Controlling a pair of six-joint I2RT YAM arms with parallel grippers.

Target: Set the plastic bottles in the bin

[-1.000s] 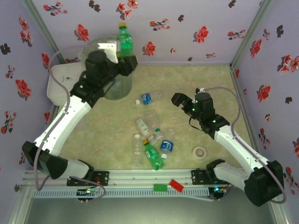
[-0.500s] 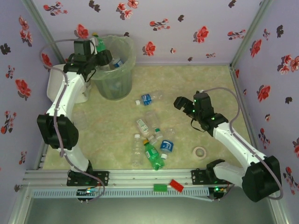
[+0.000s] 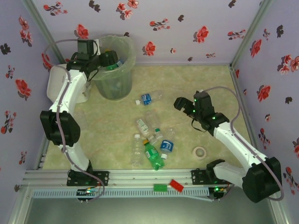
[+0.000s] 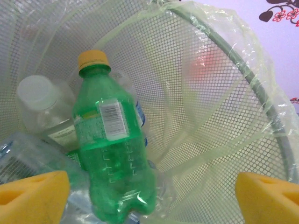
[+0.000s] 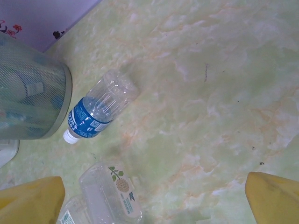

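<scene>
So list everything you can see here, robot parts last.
bin: one, grey-green mesh with a clear liner, far left of the table.
bottles in the bin: several; a yellow-capped green bottle on top, a white-capped clear bottle beside it.
bottles on the table: about six, mostly clear, in the middle; includes a blue-labelled bottle and a green table bottle.
box: one, white, left of the bin.
tape roll: one, pale, near right.
green block: one, on the front rail.
red block: one, on the front rail.
left tool: open, over the bin's inside.
right tool: open, above the table.
</scene>
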